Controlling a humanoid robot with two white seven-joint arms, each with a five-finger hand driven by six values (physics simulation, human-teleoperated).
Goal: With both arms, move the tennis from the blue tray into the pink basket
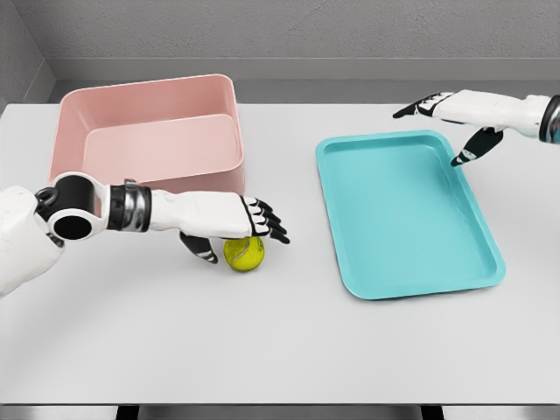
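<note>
Hovering left hand (236, 219) | fuzzy round tennis ball (244, 254) | smooth table (289, 350)

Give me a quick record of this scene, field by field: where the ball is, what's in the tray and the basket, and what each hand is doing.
ball: tennis ball on the table, just in front of the pink basket, not in it
blue tray: nothing in it
pink basket: nothing visible inside
left hand: over the ball, fingers extended; grasp not clear
right hand: open, above the tray's far right corner, holding nothing
</note>
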